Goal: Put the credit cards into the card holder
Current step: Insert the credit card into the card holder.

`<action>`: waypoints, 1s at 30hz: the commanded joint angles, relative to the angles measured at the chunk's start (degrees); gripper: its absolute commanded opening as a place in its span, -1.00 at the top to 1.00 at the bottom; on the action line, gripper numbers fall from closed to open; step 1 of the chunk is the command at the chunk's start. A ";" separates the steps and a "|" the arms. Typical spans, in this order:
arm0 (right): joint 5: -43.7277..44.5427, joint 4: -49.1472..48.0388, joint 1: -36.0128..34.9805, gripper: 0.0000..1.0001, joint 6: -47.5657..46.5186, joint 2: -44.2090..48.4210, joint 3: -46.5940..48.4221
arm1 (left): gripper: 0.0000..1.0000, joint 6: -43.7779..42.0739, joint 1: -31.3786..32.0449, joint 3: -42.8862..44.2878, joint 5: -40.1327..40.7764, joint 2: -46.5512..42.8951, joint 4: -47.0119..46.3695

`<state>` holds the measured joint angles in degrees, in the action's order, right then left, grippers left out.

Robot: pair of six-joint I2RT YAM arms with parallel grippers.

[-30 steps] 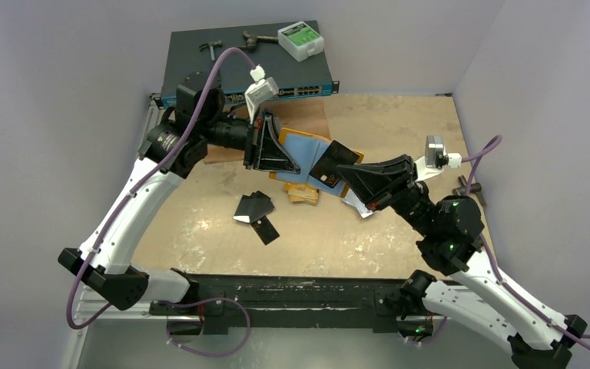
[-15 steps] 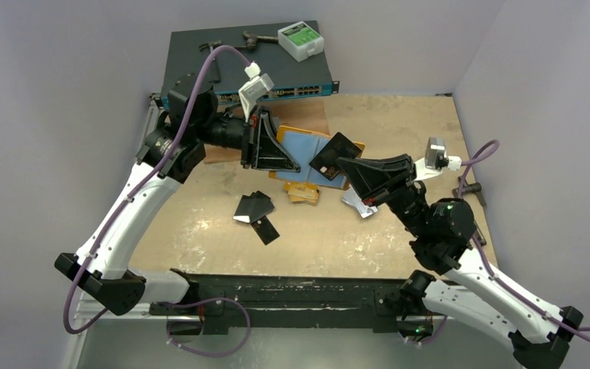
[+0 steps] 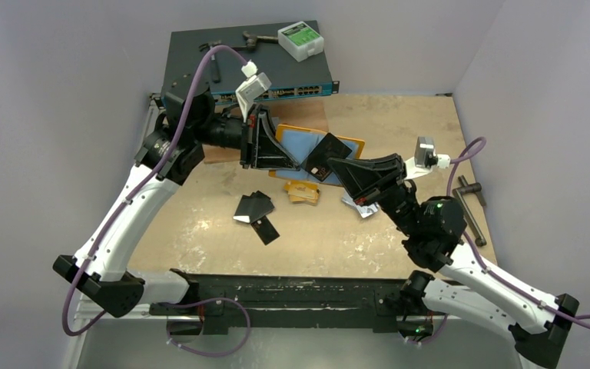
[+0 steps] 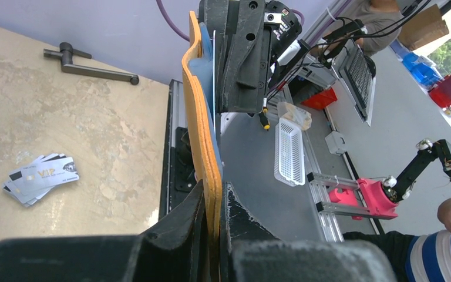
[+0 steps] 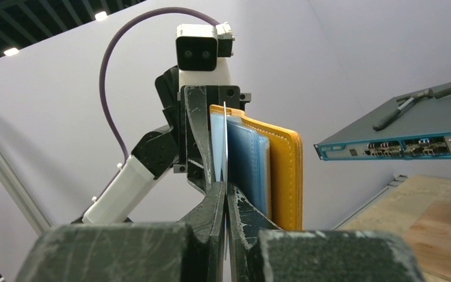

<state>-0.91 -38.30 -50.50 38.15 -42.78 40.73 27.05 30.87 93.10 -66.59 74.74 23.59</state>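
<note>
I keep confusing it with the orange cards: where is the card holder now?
Top view, rear centre: the card holder is held open in the left gripper, with the right gripper holding a black card at its open side.

The top view looks down from above the near edge of the tabletop (image 3: 200,231); both wrist views sit close, facing each other across the card holder (image 3: 296,138).

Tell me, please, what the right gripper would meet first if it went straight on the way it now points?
Probably the open card holder in the left gripper: the right gripper points its black card edge-on at the blue sleeves, though the gap is unclear.
</note>
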 commanded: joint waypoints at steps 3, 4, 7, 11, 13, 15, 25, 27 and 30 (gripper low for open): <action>1.37 0.46 -0.21 1.00 -0.44 -0.36 -0.65 | 0.98 -0.09 0.03 0.12 -1.01 -2.40 -2.57; 1.39 1.14 -0.19 1.00 -0.57 -0.29 -0.65 | 0.97 -0.35 0.05 0.49 -1.11 -2.35 -2.40; 1.30 3.07 -0.19 1.00 -0.98 0.19 -0.65 | 0.96 -1.19 -0.02 1.39 -1.63 -2.03 -1.53; 1.37 5.01 -0.21 1.00 -1.37 0.76 -0.50 | 0.89 -1.21 0.00 1.96 -2.05 -1.86 -1.53; 1.29 5.82 -0.21 1.00 -1.50 0.67 -0.22 | 0.79 -1.37 -0.01 2.20 -2.06 -1.88 -1.39; 1.17 6.02 -0.21 1.00 -1.50 0.44 -0.04 | 0.76 -1.55 0.05 2.18 -1.98 -2.17 -1.36; -0.09 6.57 -0.21 1.00 -1.69 -1.06 1.10 | 0.72 -2.29 0.87 2.56 -2.49 -2.47 -1.32; -0.06 6.90 -0.21 1.00 -1.68 -0.84 1.09 | 0.71 -2.86 0.96 2.46 -2.49 -2.60 -1.20; 0.19 7.98 -0.21 1.00 -1.91 -0.49 1.29 | 0.71 -4.81 1.20 2.64 -2.49 -2.90 0.18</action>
<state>-1.45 -33.76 -50.74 38.11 -42.85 40.75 24.84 30.92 92.88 -66.39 74.46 24.38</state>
